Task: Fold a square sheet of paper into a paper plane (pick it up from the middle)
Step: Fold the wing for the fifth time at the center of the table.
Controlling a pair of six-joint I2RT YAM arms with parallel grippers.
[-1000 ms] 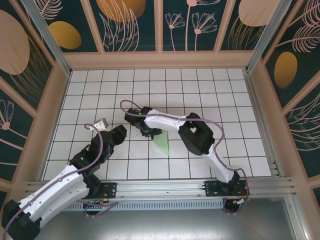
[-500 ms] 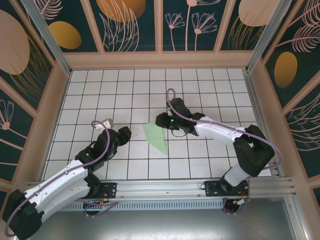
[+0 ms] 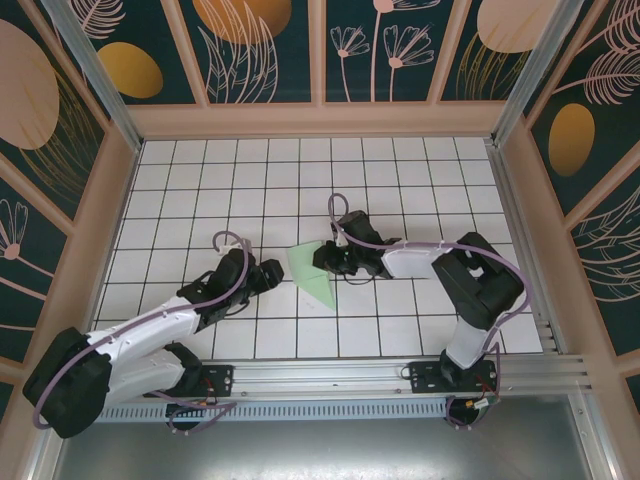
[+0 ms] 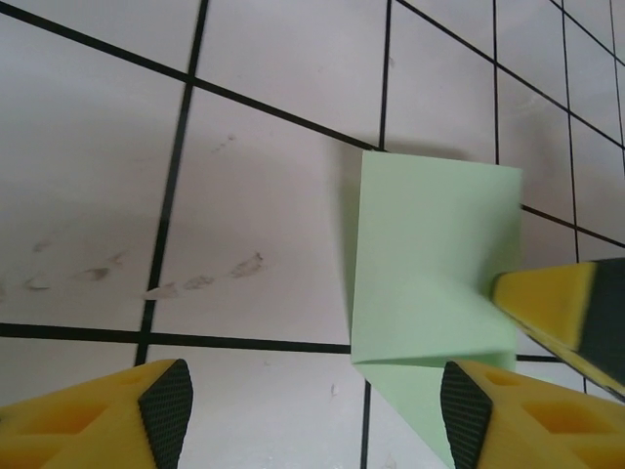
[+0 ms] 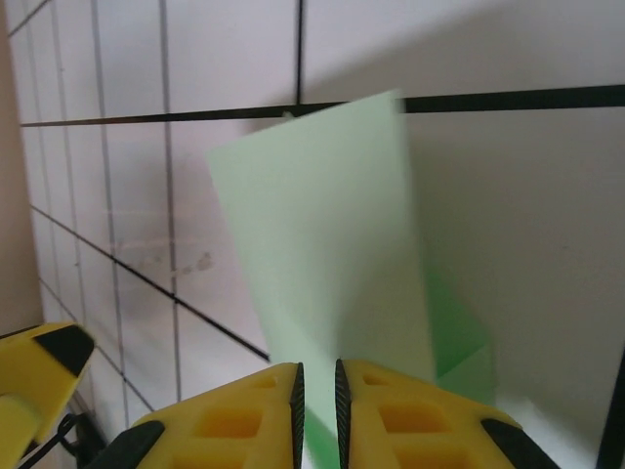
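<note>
Lying mid-table (image 3: 420,190) on white grid tiles, the folded pale green paper (image 3: 310,277) has one flap lifted. The right gripper (image 5: 317,391) pinches that flap's edge between nearly closed fingers. The left gripper (image 4: 312,410), fingers spread wide, sits low just beside the paper, holding nothing.

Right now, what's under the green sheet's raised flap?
Under the sheet's raised flap, the right wrist view shows its own darker lower layer and white table. Whatever lies beneath that flat layer is covered.
</note>
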